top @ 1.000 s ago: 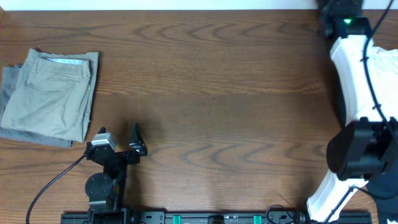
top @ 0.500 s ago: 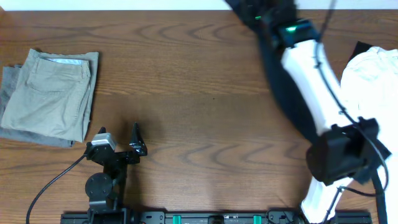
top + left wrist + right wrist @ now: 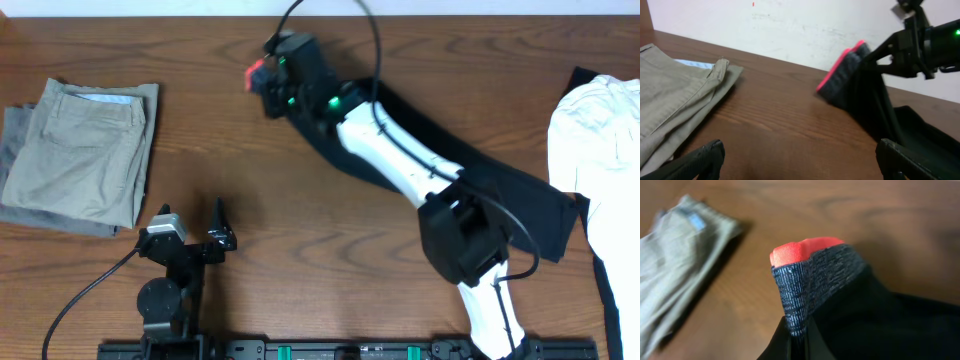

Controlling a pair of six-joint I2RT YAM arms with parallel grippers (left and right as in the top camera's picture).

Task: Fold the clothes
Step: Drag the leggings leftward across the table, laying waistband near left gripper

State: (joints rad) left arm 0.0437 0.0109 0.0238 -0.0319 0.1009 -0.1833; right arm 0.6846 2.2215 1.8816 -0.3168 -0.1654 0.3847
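At the far middle, the right claw (image 3: 264,80) grips the pants (image 3: 510,195) by the waistband. Spreading them flat comes next. The left claw (image 3: 190,220) is wide.

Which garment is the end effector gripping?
The black pants, pinched at the red-edged waistband by the right end effector; khaki trousers and white garment lie untouched.

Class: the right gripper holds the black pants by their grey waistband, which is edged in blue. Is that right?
Not quite: the edging is red-orange, not blue, as the right wrist view shows. The right gripper does hold the black pants by the grey waistband.
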